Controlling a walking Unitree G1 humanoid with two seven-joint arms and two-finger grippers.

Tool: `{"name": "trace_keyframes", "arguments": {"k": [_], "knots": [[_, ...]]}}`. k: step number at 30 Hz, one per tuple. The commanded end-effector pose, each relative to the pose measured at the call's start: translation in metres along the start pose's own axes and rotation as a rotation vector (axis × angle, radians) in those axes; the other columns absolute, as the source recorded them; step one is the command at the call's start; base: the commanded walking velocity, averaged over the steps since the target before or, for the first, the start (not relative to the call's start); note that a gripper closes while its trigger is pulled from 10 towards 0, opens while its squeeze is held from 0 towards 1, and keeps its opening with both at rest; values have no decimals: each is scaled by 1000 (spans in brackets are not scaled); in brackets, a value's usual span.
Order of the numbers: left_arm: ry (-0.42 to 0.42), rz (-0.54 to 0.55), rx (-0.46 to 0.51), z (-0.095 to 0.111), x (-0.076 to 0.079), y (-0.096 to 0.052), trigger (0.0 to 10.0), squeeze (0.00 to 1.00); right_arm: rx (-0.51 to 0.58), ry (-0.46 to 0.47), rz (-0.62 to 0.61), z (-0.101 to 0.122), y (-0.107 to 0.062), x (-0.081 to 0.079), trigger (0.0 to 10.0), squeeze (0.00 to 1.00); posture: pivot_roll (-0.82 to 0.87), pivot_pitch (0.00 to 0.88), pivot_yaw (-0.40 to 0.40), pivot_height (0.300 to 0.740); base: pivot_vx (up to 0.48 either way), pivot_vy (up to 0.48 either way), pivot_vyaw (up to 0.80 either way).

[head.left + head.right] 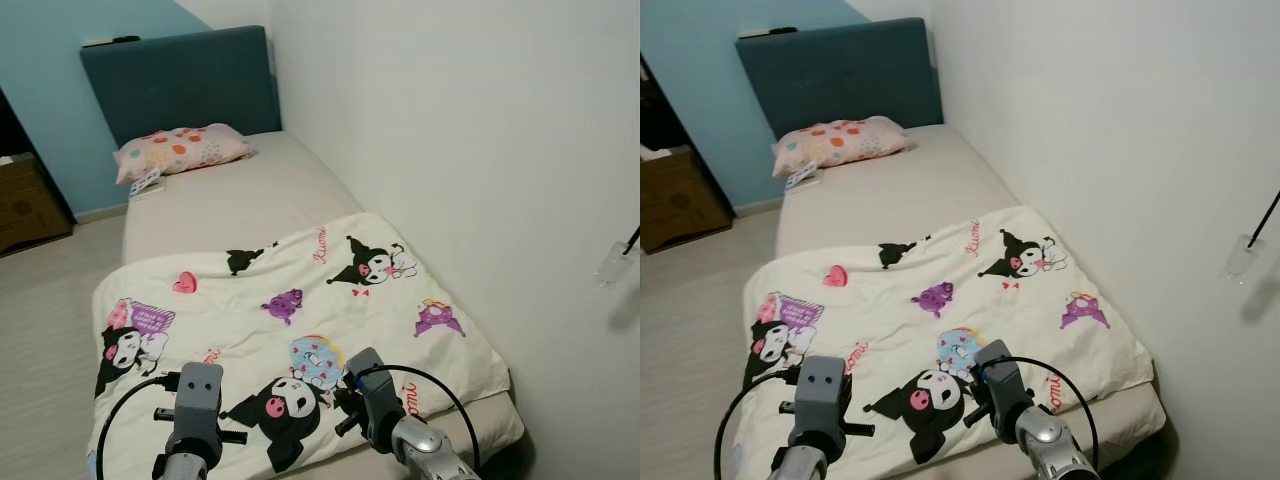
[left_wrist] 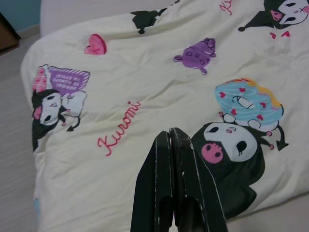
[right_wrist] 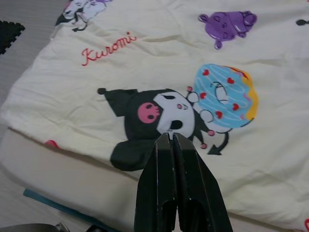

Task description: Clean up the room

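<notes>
A cream blanket (image 1: 300, 310) printed with cartoon characters lies spread over the foot half of a single bed (image 1: 230, 195). Both arms are raised in front of me over its near edge. My left gripper (image 2: 170, 133) is shut with nothing in it, above the blanket beside the black-and-white character print (image 2: 231, 145). My right gripper (image 3: 170, 137) is also shut and empty, hovering over the same character print (image 3: 154, 113) near the foot of the bed. The left wrist housing (image 1: 197, 395) and right wrist housing (image 1: 372, 392) sit low in the head views.
A spotted pink pillow (image 1: 180, 150) lies at the dark teal headboard (image 1: 180, 85), with a small patterned item (image 1: 147, 184) beside it. A white wall (image 1: 480, 150) runs along the bed's right side. Wooden furniture (image 1: 25, 205) stands on the floor at left.
</notes>
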State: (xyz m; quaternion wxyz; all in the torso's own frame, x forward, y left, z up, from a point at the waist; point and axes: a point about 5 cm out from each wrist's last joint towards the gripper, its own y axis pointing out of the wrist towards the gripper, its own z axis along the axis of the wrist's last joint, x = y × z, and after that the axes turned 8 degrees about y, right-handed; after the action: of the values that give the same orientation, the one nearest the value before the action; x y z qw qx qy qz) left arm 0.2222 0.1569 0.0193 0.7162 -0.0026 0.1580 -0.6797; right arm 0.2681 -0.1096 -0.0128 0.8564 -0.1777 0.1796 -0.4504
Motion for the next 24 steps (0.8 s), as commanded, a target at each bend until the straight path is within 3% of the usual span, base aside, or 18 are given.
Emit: {"name": "trace_keyframes", "arguments": {"k": [1, 5, 8, 18, 24], "knots": [[-10, 15, -25, -6, -4, -2, 10000, 0, -10, -8, 15, -1, 2, -4, 10000, 0, -72, 0, 9, 740, 0, 0, 0], [-9, 18, -23, -6, -4, -3, 10000, 0, -4, -44, 38, 1, 3, -7, 10000, 0, -71, 0, 8, 740, 0, 0, 0], [-3, 10, -15, -5, -4, -3, 10000, 0, -8, -56, 55, 0, 3, -9, 10000, 0, -70, 0, 8, 740, 0, 0, 800], [3, 2, -11, -4, -2, -4, 10000, 0, -12, -55, 67, -2, 2, -11, 10000, 0, -71, 0, 11, 740, 0, -480, 800], [-20, 25, -27, -7, -6, -5, 10000, 0, -10, -56, 67, -4, 1, -11, 10000, 0, -69, 0, 7, 740, 0, 0, 0]]}}
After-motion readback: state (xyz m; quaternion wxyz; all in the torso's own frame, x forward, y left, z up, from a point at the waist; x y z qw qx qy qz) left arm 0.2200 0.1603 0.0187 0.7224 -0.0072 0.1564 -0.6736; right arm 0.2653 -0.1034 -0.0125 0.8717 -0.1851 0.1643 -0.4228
